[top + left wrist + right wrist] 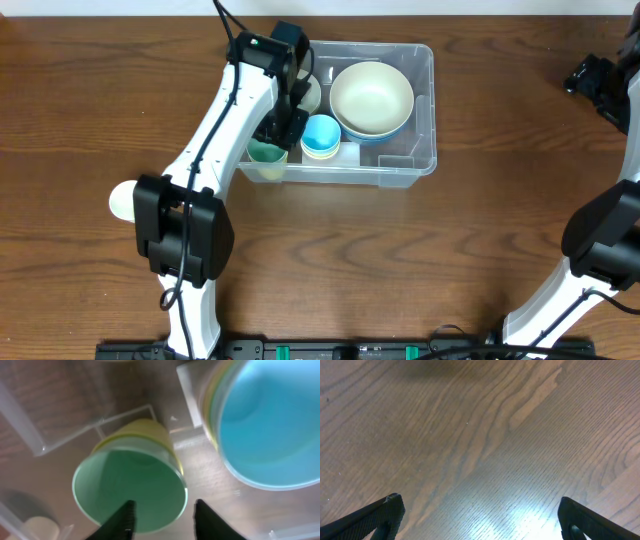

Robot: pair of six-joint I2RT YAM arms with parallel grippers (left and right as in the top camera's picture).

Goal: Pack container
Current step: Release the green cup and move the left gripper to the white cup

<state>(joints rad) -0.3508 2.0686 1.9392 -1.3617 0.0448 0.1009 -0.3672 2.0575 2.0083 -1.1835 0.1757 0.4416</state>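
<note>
Left gripper (pixel 164 506) stands partly open astride the rim of the green cup (pixel 125 482), clamping nothing. Right gripper (pixel 480 505) gapes wide and empty at two o'clock. The container (pixel 428 100) sits at twelve o'clock.

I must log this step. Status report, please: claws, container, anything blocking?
Left claw open at rim of green cup, inside container. Right claw open over table, away. Bowl, blue cups in container. Nothing blocking seen.
</note>
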